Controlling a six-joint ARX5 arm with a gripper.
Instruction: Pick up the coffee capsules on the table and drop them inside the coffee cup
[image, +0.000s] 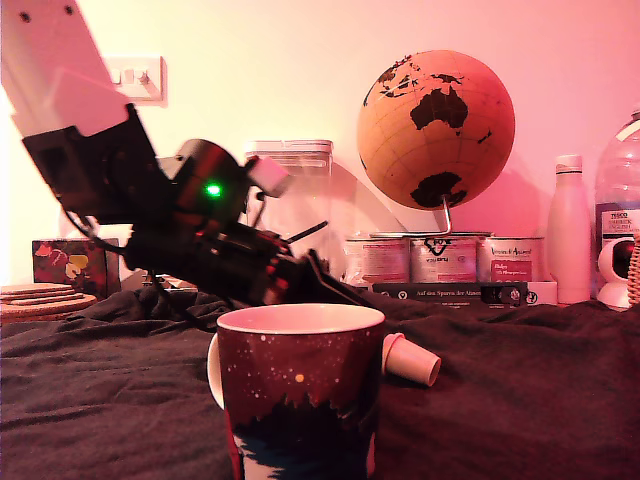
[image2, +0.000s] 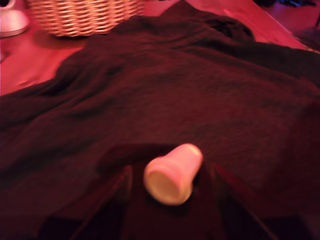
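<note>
Reaching low, end effector open just short of capsule.

The exterior view sits low, almost level with the cloth-draped worktop, looking across it toward the back wall and the globe. The coffee cup stands right up close to that lens, at the near edge. The wrist view rides on the arm, looking down and forward past its spread jaws, close over the dark cloth toward a wicker basket beyond. Both views share the cloth and one coffee capsule
</note>
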